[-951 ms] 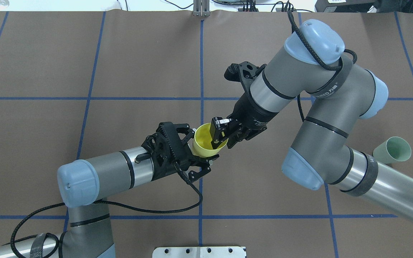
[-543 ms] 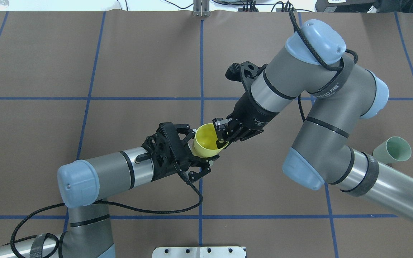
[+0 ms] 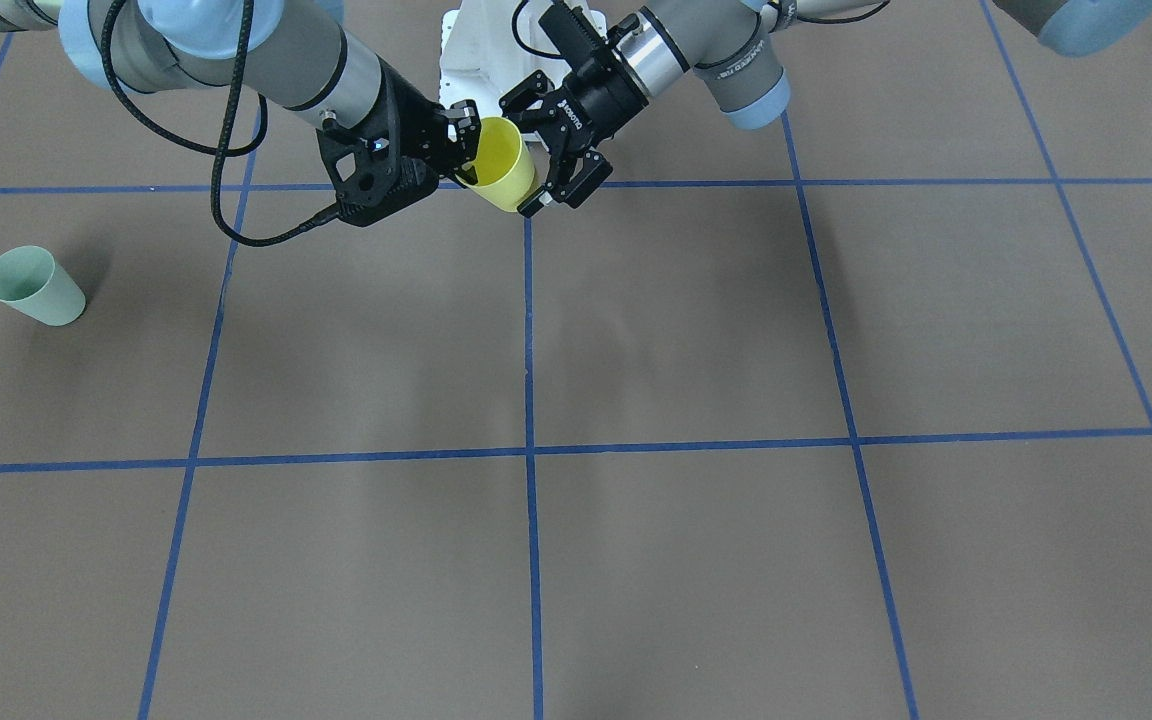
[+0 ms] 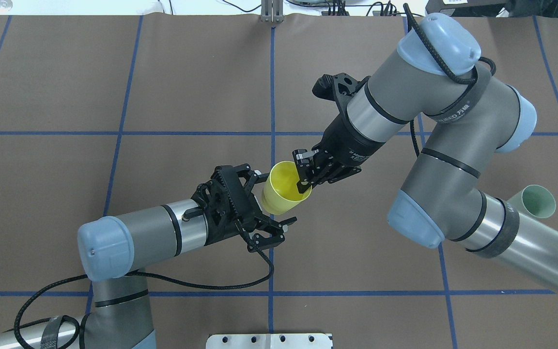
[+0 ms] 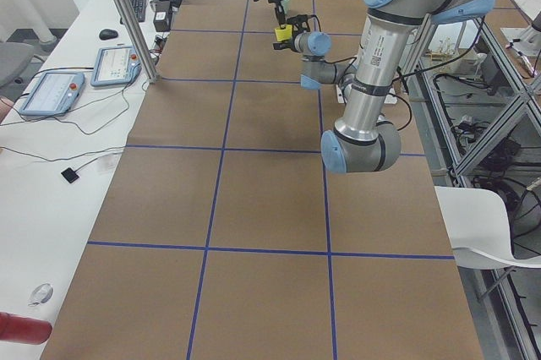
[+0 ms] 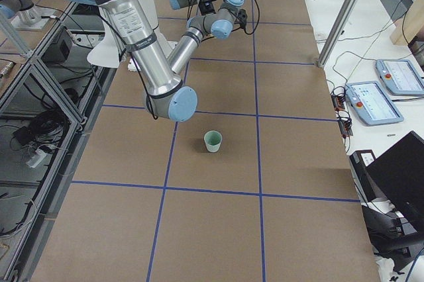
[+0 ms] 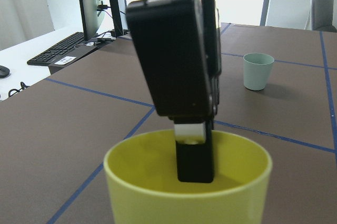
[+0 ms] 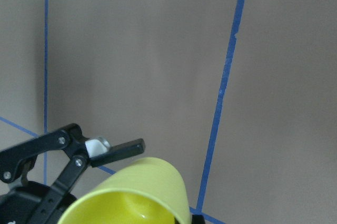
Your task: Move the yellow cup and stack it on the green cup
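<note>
Inside yellow cup [image 4: 281, 194], one right jaw

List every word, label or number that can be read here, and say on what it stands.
"ROBOTIQ": white print on the body of the left tool, front-facing view.
White print on the body of the right tool: too small to read.
White lettering on the dark strap around the right arm: blurred, not readable.
The yellow cup and the green cup: no text.
</note>
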